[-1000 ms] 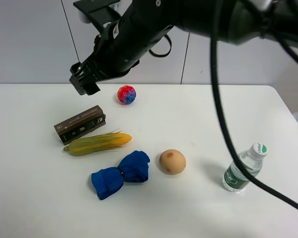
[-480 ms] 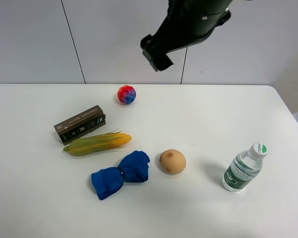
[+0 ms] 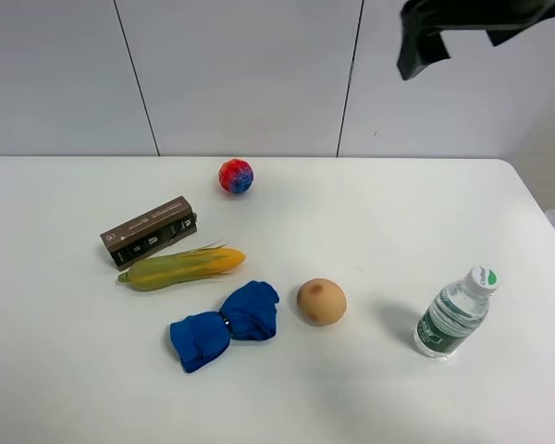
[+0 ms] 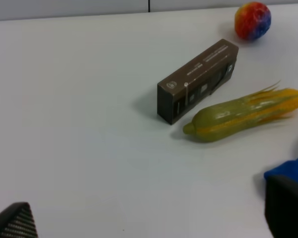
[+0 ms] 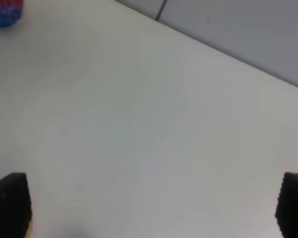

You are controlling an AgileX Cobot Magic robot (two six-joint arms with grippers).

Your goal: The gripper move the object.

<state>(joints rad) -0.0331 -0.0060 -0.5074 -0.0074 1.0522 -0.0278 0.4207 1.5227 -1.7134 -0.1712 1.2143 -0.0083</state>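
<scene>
The ear of corn [image 3: 180, 267] lies on the white table [image 3: 370, 213], yellow end to the right and green husk to the left, just in front of the brown box [image 3: 150, 231]. It also shows in the left wrist view [image 4: 243, 115], lying free. My right gripper [image 3: 418, 51] hangs high at the upper right, far from the corn. In the right wrist view [image 5: 151, 206] its fingers [image 5: 10, 203] stand wide apart and empty. My left gripper [image 4: 149, 215] is open and empty, well short of the corn. It does not show in the high view.
A red and blue ball [image 3: 236, 176] sits at the back. A blue cloth bundle [image 3: 225, 326] and a round tan ball [image 3: 321, 302] lie in front of the corn. A water bottle [image 3: 455, 314] stands at the front right.
The dark arm has swung from above the box at the left, across the back, up to the upper right corner. Nothing on the table has moved.
</scene>
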